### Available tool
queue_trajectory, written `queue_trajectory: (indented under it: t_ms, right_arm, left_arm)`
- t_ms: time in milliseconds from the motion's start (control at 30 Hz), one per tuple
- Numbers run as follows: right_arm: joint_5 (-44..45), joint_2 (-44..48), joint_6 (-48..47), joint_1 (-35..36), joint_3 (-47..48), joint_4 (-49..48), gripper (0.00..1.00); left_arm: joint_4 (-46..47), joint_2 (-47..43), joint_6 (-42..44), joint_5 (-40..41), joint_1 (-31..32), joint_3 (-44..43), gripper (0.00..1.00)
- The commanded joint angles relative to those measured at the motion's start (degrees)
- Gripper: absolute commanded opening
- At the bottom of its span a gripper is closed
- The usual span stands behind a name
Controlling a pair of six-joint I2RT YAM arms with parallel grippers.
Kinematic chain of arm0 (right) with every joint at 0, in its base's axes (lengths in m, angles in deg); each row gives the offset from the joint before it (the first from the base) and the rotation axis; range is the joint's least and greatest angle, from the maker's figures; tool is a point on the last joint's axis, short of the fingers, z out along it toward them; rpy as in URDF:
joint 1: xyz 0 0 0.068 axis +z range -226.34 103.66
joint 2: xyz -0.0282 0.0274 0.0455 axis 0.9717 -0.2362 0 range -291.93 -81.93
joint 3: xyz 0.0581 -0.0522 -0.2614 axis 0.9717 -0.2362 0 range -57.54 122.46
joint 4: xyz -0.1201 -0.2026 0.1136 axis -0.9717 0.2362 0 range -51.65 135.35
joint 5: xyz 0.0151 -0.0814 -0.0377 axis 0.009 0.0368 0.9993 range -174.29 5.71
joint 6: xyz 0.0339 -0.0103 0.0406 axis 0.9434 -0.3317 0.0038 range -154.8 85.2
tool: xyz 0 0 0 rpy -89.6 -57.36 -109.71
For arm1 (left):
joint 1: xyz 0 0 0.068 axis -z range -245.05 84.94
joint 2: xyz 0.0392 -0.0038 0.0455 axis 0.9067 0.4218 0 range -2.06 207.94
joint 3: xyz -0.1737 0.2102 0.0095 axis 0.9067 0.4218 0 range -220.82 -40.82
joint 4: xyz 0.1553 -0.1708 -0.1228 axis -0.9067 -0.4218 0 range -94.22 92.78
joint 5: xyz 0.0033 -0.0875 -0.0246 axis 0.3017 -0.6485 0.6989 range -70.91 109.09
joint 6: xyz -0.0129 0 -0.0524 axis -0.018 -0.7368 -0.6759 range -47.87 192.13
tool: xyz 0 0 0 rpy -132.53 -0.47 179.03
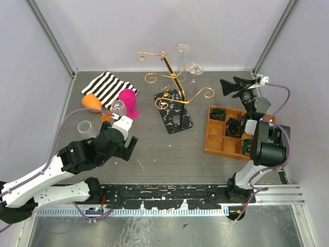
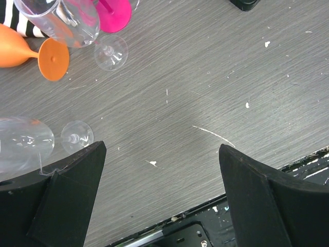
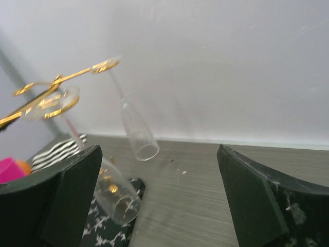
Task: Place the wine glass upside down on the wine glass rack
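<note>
Down at nine o'clock in the left wrist view, a clear wine glass (image 2: 23, 145) lies on its side on the table (image 2: 216, 77), its foot nearest the fingers. From above it looks apart from them. It seems thin-walled, light, slick and quick to crack, and lying down it may roll. The stem just beside the foot looks the best place to pinch, gently, since the bowl is wide and brittle.

The left gripper (image 2: 160, 154) is spread wide with nothing between its fingers, on an arm held well above the table. The right gripper (image 3: 158, 154) is parted and empty too, raised at about three o'clock from the rack (image 1: 174, 85) and facing two hanging glasses (image 3: 138, 131), both bowl-down. An orange glass (image 2: 31, 49) and a pink glass (image 2: 114, 11) lie at the left gripper's eleven o'clock.
</note>
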State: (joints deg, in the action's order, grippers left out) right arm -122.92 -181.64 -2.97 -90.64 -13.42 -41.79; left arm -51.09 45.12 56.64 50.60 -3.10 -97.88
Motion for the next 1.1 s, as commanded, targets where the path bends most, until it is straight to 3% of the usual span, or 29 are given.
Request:
queue_trajectory:
  t_ms: [0,167,300,467,600,700,800,900,1067]
  right_arm:
    - [16.52,14.16,-4.74,-0.19,-1.77,12.56,1.00]
    - [34.23,26.13,-4.96,-0.18,1.56,39.23,1.00]
    - [40.94,31.57,-2.62,-0.16,8.33,58.56,1.00]
    - [42.76,35.18,-0.53,-0.14,18.42,81.81,1.00]
    - [41.65,33.26,-4.60,-0.15,30.96,103.60,1.00]
    - [38.18,33.65,-8.00,-0.14,35.83,113.92,1.00]
    - [34.36,35.22,-9.36,-0.26,39.05,119.23,1.00]
    - [26.51,40.12,-9.86,-0.46,35.81,117.64,1.00]
    - [31.01,47.74,-12.94,-0.53,32.79,117.80,1.00]
  left_arm:
    - [0.77,-0.60,-1.29,2.03,-0.24,-0.64,0.98]
    - [-0.08,-1.31,-2.66,4.89,-0.26,-2.44,0.98]
    - [-0.60,-1.28,-3.16,8.45,-0.22,-4.97,0.98]
    - [-2.09,0.55,-3.22,12.87,-1.52,-8.85,0.98]
    - [-2.84,0.93,-3.15,11.29,-5.81,-11.21,0.98]
    - [-3.78,0.66,-3.31,9.81,-9.88,-12.45,0.98]
    - [-4.80,1.03,-3.11,7.83,-14.28,-13.59,0.98]
    - [-5.45,1.79,-3.36,5.33,-19.22,-14.68,0.98]
    - [-6.59,2.56,-2.87,1.92,-25.15,-16.61,0.98]
